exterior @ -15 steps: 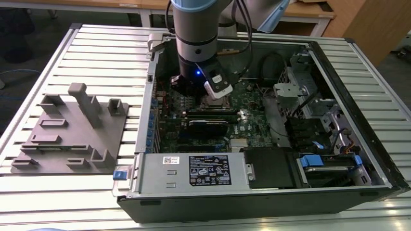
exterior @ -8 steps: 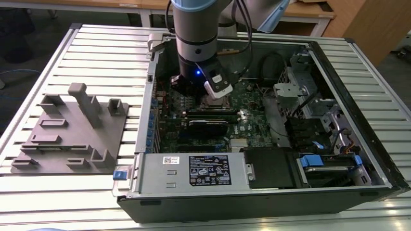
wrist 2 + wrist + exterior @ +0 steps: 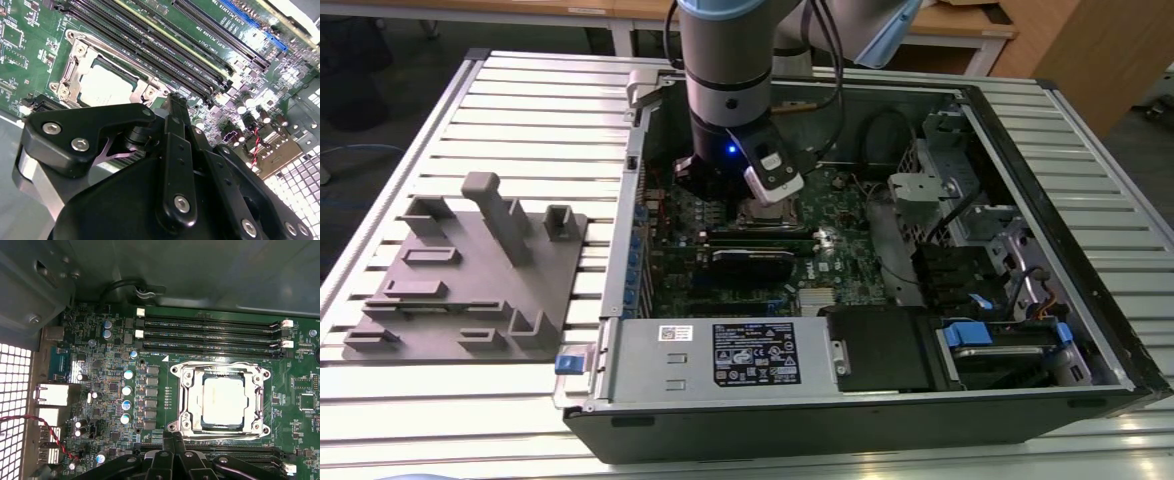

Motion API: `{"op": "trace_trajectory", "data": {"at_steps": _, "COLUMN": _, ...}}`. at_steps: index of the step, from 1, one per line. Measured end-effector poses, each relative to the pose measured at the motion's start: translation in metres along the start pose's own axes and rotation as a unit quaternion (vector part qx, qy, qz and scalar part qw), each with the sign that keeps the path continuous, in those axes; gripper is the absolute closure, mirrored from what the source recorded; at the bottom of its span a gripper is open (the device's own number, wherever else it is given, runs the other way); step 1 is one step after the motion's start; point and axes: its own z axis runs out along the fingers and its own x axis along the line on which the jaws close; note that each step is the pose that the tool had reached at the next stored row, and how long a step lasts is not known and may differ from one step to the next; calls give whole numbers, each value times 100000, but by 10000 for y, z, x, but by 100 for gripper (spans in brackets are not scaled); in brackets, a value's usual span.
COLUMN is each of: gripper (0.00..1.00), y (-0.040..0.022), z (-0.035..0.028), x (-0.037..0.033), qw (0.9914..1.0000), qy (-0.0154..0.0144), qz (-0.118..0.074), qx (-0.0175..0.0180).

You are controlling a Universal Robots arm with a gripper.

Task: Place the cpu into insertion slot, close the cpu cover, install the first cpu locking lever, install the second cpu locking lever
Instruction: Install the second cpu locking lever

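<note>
**Tight quarters around the socket**

The claw [image 3: 172, 442] hangs low inside the open computer case [image 3: 1067, 150], just beside the insertion slot [image 3: 220, 397]. Room above the cpu [image 3: 225, 400] is open in both wrist views. Memory slots [image 3: 210, 332] flank the socket on two sides. Case walls, a cable bundle [image 3: 887, 135] and the drive cage [image 3: 947, 190] crowd the exterior view's right; the power supply [image 3: 720, 355] blocks the near side.

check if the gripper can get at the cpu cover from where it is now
Probably yes: the gripper sits just beside the cpu cover, which lies flat around the cpu, with nothing above it.
</note>
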Motion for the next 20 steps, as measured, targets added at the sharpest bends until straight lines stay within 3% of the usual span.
{"op": "trace_trajectory", "data": {"at_steps": 9, "gripper": 89, "y": 4, "z": -15, "x": -1, "qw": 100000, "qy": 12, "qz": 1, "qx": 11}}
{"op": "trace_trajectory", "data": {"at_steps": 20, "gripper": 89, "y": 97, "z": -4, "x": -4, "qw": 100000, "qy": 3, "qz": 2, "qx": 5}}
